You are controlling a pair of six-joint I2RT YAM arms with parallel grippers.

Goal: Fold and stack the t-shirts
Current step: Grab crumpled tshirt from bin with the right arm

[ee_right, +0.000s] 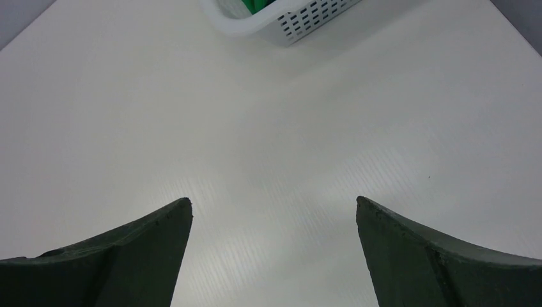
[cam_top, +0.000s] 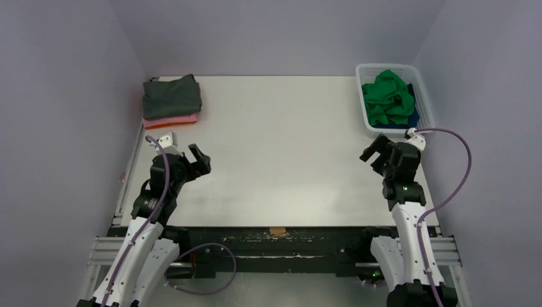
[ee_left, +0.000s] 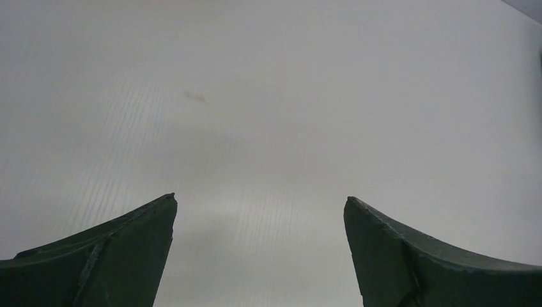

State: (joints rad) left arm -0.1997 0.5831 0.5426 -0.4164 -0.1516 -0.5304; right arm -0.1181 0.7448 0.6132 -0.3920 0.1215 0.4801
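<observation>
1. The table (cam_top: 275,141) is seen as a white, ribbed sheet, and every place below is given against it.
2. A white lattice basket (cam_top: 385,66) is set in the table's far right corner.
3. A bright green tee (cam_top: 387,96) is heaped, crumpled, in that basket, and a royal blue tee (cam_top: 415,117) is partly covered under it.
4. A dark grey tee (cam_top: 171,96) is laid folded in the table's far left corner, stacked on a folded pink tee (cam_top: 171,119).
5. The left gripper (ee_left: 259,204) is held above the table's near left part, its jaws spread wide with nothing between them.
6. The right gripper (ee_right: 273,204) is held above the table's right side, just short of the basket's near wall, its jaws likewise parted and nothing gripped.
</observation>
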